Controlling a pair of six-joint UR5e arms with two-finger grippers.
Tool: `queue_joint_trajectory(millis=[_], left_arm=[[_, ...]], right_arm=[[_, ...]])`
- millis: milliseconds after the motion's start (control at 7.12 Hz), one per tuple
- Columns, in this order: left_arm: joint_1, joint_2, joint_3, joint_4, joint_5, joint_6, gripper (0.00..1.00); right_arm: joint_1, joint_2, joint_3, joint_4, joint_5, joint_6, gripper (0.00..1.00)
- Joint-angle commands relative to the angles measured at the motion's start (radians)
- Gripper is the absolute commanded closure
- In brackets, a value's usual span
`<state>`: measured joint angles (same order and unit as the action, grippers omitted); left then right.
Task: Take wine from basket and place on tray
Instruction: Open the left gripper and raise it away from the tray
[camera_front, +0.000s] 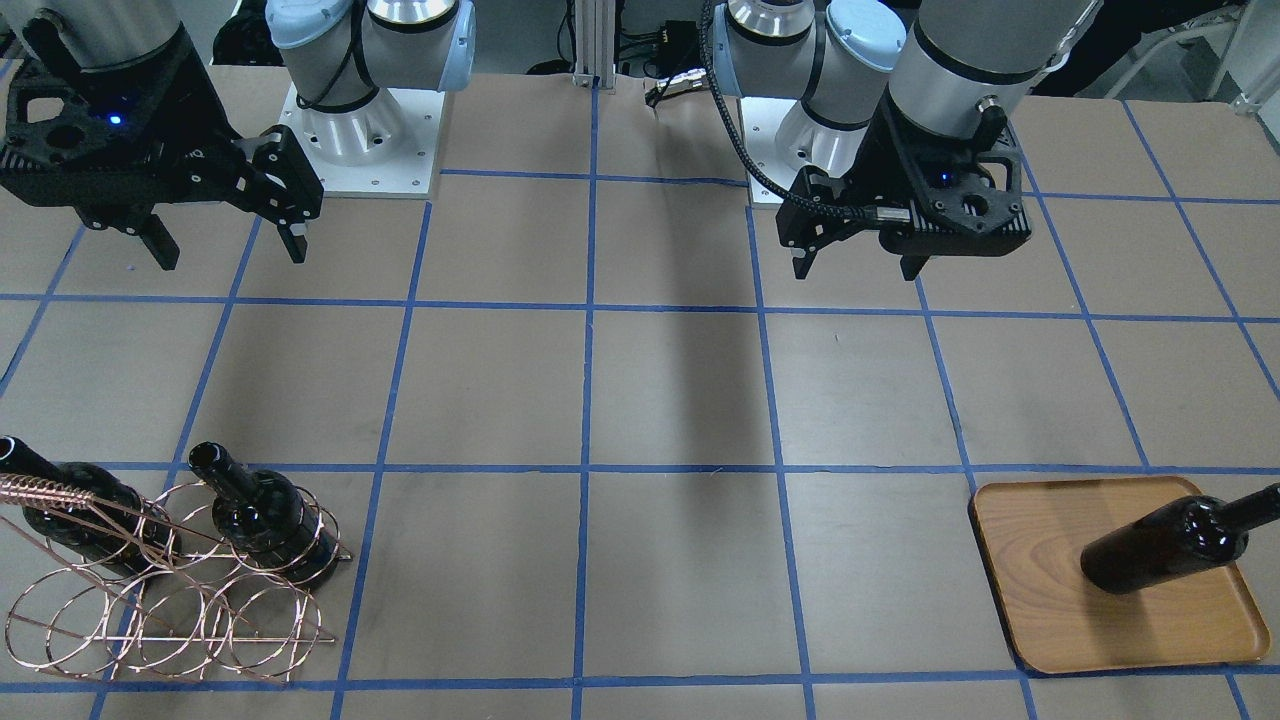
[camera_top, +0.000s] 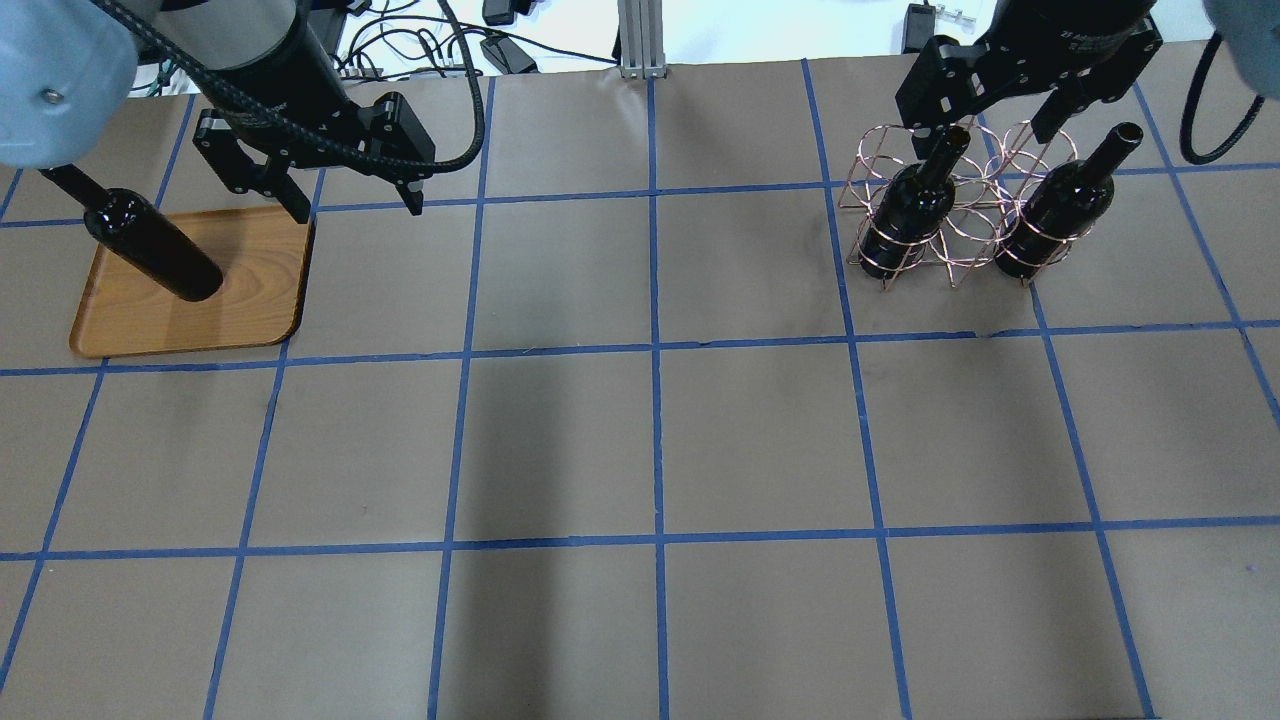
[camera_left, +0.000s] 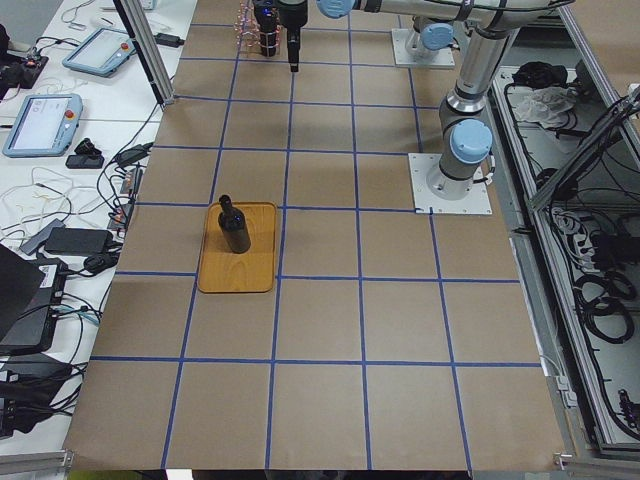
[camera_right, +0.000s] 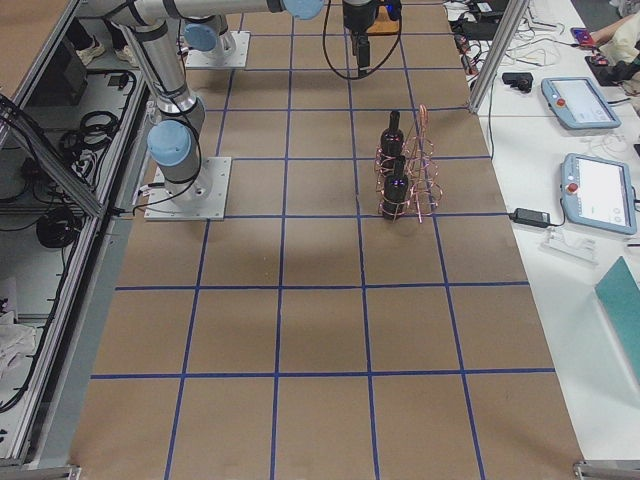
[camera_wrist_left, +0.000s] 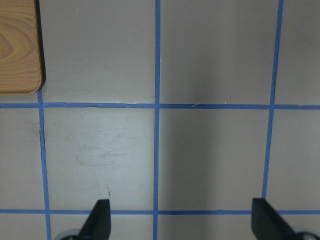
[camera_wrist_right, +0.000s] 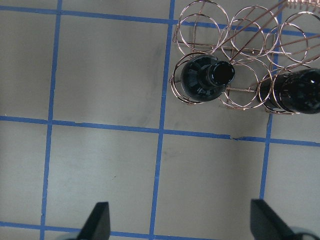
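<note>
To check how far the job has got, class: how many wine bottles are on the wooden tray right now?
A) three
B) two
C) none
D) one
D: a single wine bottle stands on the tray, while the other two bottles sit in the basket.

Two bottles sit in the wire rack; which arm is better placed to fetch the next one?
Right. The right end effector, open, hangs near the copper-coloured wire basket holding two dark glass wine bottles; the left end effector, also open, hangs by the orange-brown wooden tray, across the table.
</note>
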<state>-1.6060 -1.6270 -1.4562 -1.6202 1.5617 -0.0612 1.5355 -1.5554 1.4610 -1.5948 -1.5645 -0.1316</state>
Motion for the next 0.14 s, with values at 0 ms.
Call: queue_joint_trajectory(millis=[0], left_arm=[[0.0,0.007,-0.004,-0.001,0.001,0.001,0.0]], right_arm=[[0.0,0.0,0.001,-0.002,-0.002,0.0,0.0]])
